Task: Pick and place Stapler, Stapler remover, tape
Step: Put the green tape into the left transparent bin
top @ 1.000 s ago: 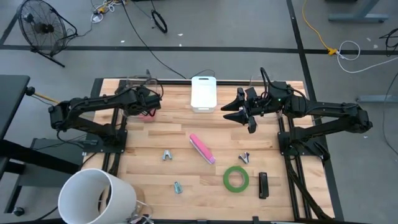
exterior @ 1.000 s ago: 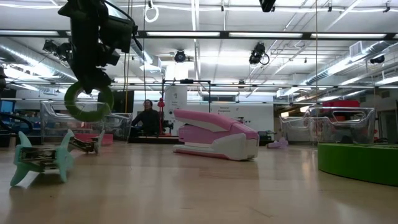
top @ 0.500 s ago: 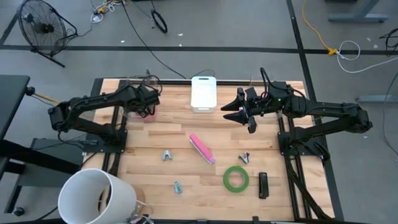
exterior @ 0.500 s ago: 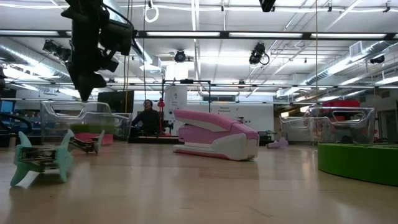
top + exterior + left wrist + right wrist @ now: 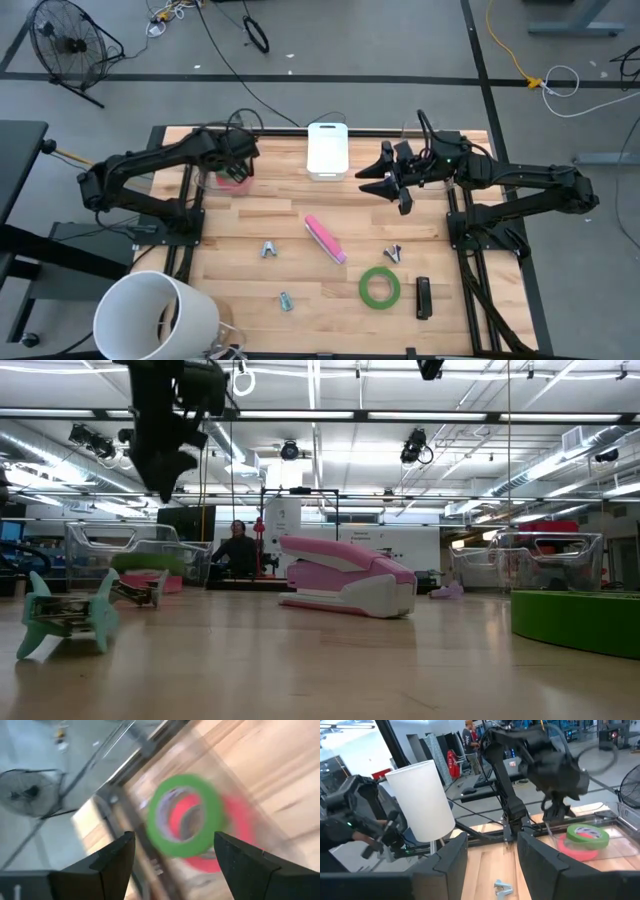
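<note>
A green tape ring lies flat on a red-pink tape ring inside a clear container at the table's far left. My left gripper is open and empty above it, also seen in the low view. A second green tape ring lies flat near the front right. The pink stapler lies mid-table. Teal staple removers and a grey one lie on the wood. My right gripper hovers open and empty at the far right.
A white container stands at the far middle edge. A small black object lies at the front right. A white bucket stands off the front left corner. A second clear container stands at the far right.
My left gripper has let go of the green tape ring, which has dropped into the clear container onto the red-pink ring. The gripper has then risen and gone a little toward the far edge.
</note>
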